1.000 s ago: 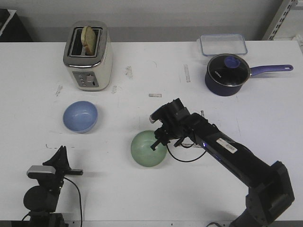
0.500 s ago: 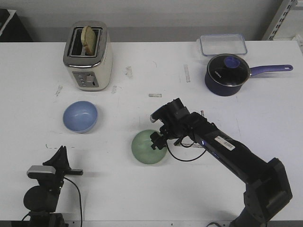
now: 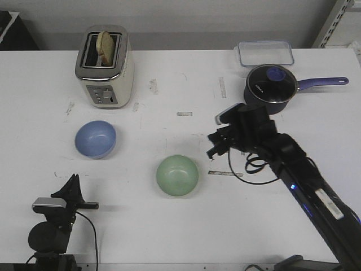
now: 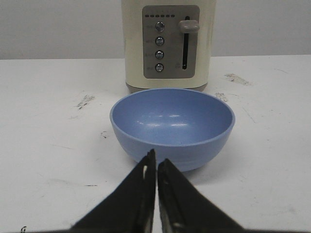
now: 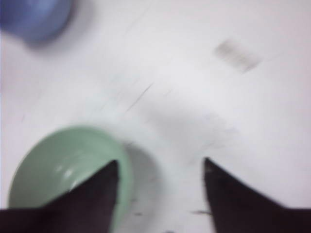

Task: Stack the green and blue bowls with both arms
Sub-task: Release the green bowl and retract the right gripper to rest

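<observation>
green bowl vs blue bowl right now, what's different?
Colour: the green bowl is mint, the blue bowl periwinkle. Place: the green one sits mid-table by the open right gripper; the blue one sits in front of the toaster, facing the shut left gripper. Both upright, empty, unheld, of like size.

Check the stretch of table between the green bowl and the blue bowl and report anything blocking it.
Nothing visible blocks it. Only bare white table lies between the green bowl and the blue bowl. The toaster stands behind the blue bowl, off that line.

Black jointed right arm (image 3: 293, 169) with looping black cable, white label.
</observation>
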Robot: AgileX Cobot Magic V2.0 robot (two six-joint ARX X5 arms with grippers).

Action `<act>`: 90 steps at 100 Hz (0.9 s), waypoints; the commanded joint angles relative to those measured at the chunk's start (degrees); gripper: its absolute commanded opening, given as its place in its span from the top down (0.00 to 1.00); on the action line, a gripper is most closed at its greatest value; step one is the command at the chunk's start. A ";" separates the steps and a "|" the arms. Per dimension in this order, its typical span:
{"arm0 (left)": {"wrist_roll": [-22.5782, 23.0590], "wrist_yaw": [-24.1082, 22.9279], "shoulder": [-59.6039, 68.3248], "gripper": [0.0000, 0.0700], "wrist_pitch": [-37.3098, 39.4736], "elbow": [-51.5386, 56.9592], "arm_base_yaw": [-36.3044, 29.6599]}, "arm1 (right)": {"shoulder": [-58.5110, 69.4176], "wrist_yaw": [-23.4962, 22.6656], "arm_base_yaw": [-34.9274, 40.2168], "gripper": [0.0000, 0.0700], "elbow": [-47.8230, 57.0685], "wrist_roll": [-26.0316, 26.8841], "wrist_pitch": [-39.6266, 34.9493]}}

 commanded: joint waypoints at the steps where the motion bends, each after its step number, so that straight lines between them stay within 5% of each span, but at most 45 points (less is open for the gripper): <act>1: -0.11 -0.02 -0.09 1.00 0.63 -1.20 0.02 | -2.56 2.36 -2.62 1.00 0.90 0.13 -1.40; 17: -0.11 0.00 -0.09 1.00 0.59 -1.20 0.02 | -10.01 8.46 -10.51 1.00 -1.97 -0.83 -3.69; 42: -0.11 -0.02 -0.09 1.00 0.55 -1.20 0.02 | -27.80 9.75 -20.06 1.00 -20.94 -2.19 2.58; 71: -0.33 -0.44 -0.09 1.00 0.79 -1.20 0.02 | -51.52 9.73 -21.75 1.00 -41.31 -1.79 8.70; 90: -4.52 -2.49 -0.09 1.00 3.74 -0.39 0.11 | -62.86 9.75 -21.75 1.00 -46.27 -1.81 11.28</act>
